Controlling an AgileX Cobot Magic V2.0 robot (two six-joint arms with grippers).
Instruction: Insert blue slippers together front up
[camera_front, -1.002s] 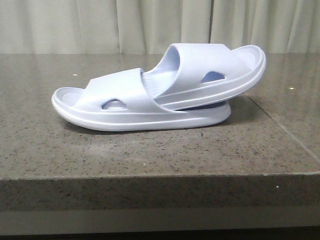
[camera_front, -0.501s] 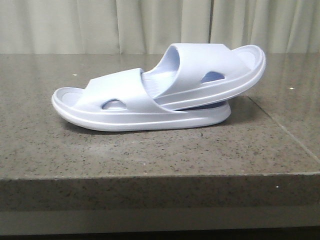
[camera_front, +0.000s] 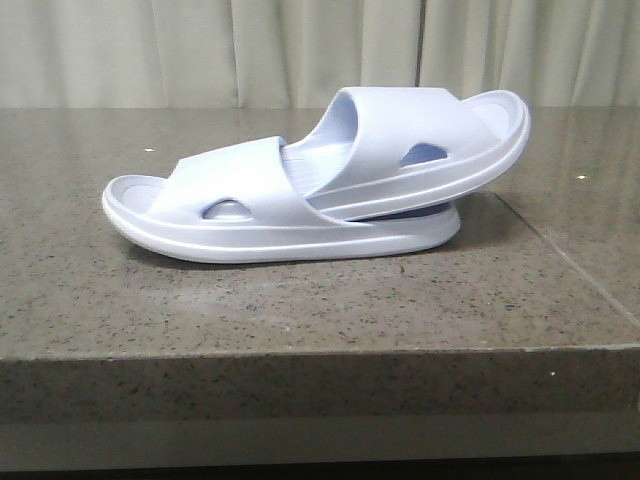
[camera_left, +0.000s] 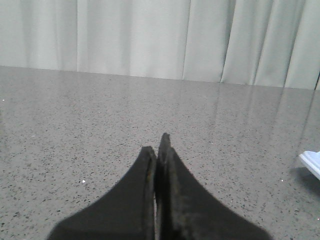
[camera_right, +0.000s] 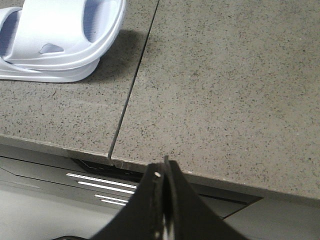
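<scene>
Two pale lavender-blue slippers lie nested on the stone table. The lower slipper (camera_front: 230, 215) lies flat with its toe to the left. The upper slipper (camera_front: 430, 140) has its heel end pushed under the lower one's strap and its far end raised to the right. The pair also shows in the right wrist view (camera_right: 55, 35), and an edge of a slipper shows in the left wrist view (camera_left: 311, 162). My left gripper (camera_left: 156, 145) is shut and empty, apart from the slippers. My right gripper (camera_right: 163, 167) is shut and empty, over the table's front edge. Neither gripper shows in the front view.
The speckled stone table (camera_front: 300, 300) has a seam (camera_right: 135, 85) running right of the slippers and a front edge (camera_front: 320, 350). Pale curtains (camera_front: 200, 50) hang behind the table.
</scene>
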